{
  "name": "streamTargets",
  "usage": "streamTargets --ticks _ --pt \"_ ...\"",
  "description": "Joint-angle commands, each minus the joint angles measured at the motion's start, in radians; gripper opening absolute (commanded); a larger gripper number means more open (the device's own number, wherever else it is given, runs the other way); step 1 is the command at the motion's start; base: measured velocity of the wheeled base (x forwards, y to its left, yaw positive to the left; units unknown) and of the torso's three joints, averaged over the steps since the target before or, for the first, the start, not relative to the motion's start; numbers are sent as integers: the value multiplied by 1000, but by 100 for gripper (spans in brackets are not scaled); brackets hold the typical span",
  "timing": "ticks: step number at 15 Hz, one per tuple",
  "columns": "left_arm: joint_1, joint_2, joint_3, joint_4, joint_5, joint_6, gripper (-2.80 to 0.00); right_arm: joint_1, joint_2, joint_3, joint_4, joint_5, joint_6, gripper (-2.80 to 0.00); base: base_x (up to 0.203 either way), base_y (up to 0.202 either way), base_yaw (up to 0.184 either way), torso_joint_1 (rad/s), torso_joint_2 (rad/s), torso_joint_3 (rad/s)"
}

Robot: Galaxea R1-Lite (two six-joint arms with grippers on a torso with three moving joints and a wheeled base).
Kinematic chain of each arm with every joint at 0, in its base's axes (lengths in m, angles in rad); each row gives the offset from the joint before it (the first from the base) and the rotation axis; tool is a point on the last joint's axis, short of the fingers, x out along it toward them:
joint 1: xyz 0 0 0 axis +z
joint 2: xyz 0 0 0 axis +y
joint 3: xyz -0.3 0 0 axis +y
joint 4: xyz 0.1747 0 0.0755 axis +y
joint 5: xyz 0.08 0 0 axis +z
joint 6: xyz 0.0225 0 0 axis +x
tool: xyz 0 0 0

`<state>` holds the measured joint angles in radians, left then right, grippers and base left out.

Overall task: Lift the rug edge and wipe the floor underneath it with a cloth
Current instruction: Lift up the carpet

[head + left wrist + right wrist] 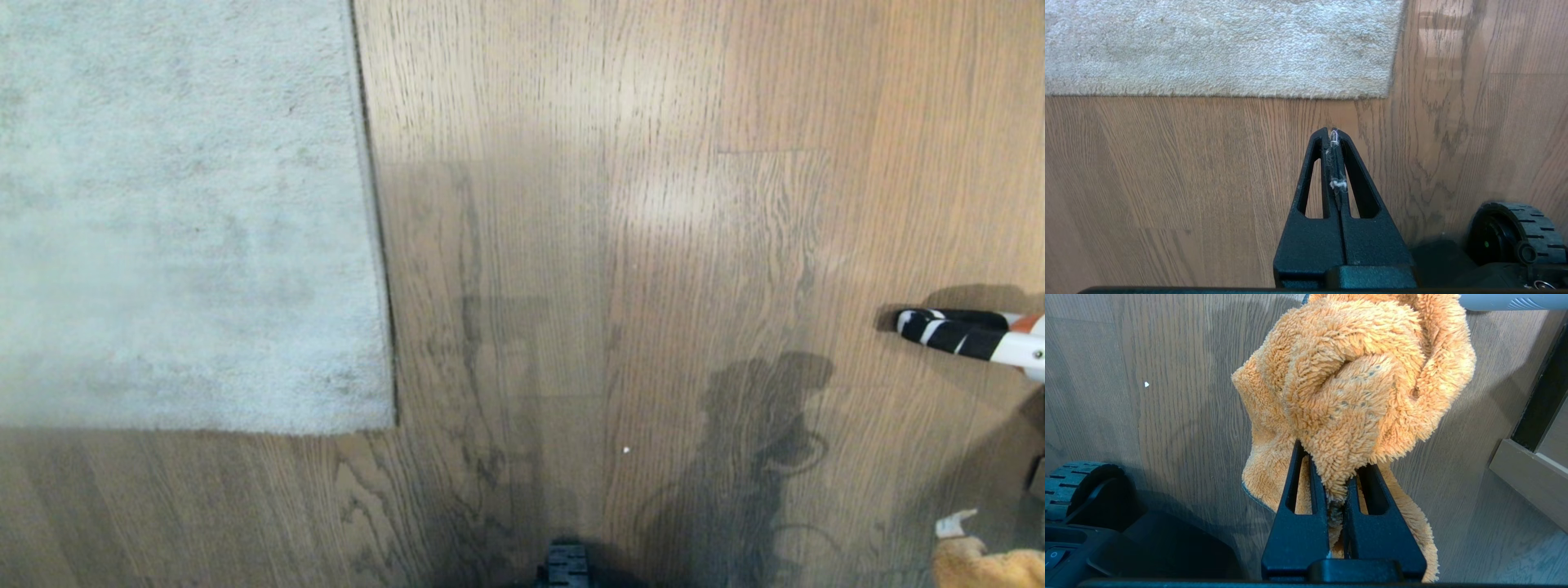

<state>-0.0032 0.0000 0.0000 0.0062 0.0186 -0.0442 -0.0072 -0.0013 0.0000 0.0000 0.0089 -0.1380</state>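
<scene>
A pale grey-beige rug (pixel 180 212) fills the upper left of the head view, lying flat on the floor (pixel 620 245), which is brown wooden planks with dark grain. The rug edge (pixel 377 229) runs down from the top of the frame to a square corner at the left centre, then turns left along the lower border. A small white speck (pixel 626 450) lies on the planks below the centre. At the right edge of the frame, a black-and-white striped object (pixel 951 331) with a white part beside it reaches in from the side. The orange-yellow plush cloth (pixel 992 567) shows in the lower right corner, its tiny white tag (pixel 953 524) just above it.

In the left wrist view, the left claw (pixel 1333 132) hangs over bare planks with its two black fingers pressed together and nothing between them; a few pale fibres cling to them. The rug's corner lies flat a little beyond the tips, apart from them. A black ridged wheel (pixel 1515 232) sits at the lower right of that frame.

In the right wrist view, the right claw (pixel 1336 473) is clamped on the cloth, which bunches up fluffy above the fingers and hangs over the floor. Another ridged wheel (pixel 1073 490) shows at the lower left, and a pale skirting board (pixel 1527 477) at the right.
</scene>
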Motion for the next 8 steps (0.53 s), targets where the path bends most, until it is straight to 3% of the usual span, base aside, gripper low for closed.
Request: streamTargets --ticks 1,8 --pt "0 0 0 0 0 1 -280 0 1 0 0 0 -1 -280 0 0 0 0 0 0" --pt "0 0 0 0 1 -1 -280 1 1 0 0 0 0 -280 0 0 0 0 0 0"
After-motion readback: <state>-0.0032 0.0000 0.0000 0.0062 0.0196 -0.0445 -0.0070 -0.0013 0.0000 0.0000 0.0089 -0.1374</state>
